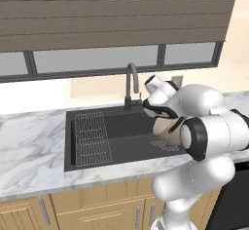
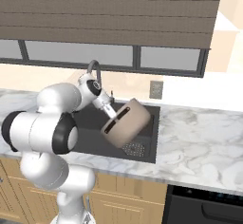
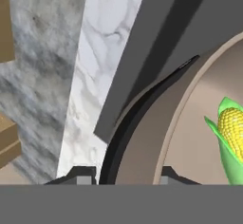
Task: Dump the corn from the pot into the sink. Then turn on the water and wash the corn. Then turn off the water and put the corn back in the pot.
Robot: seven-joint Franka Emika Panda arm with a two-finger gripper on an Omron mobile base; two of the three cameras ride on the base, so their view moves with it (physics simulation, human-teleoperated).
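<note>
While the pot point(image 1: 164, 125) is hanging tilted over the black sink point(image 1: 87, 157), the white arm is hiding most of it. From the right base view, the gripper point(image 2: 110, 112) is clamping the pot's rim, mouth facing away. Hand view: yellow-kernelled, green-husked corn point(image 3: 231, 137) is lying inside the smooth taupe wall.

the pot point(image 2: 127, 122), round, deep and taupe with a dark handle slot on its side, hangs tilted above the right part of the sink point(image 1: 119, 148), over the drain grate. the corn point(image 3: 232, 137), yellow kernels in a bright green husk, lies inside the pot against its inner wall. the sink is a black rectangular basin set in the marble counter, with a wire rack at its left side and a dark curved faucet behind it.
</note>
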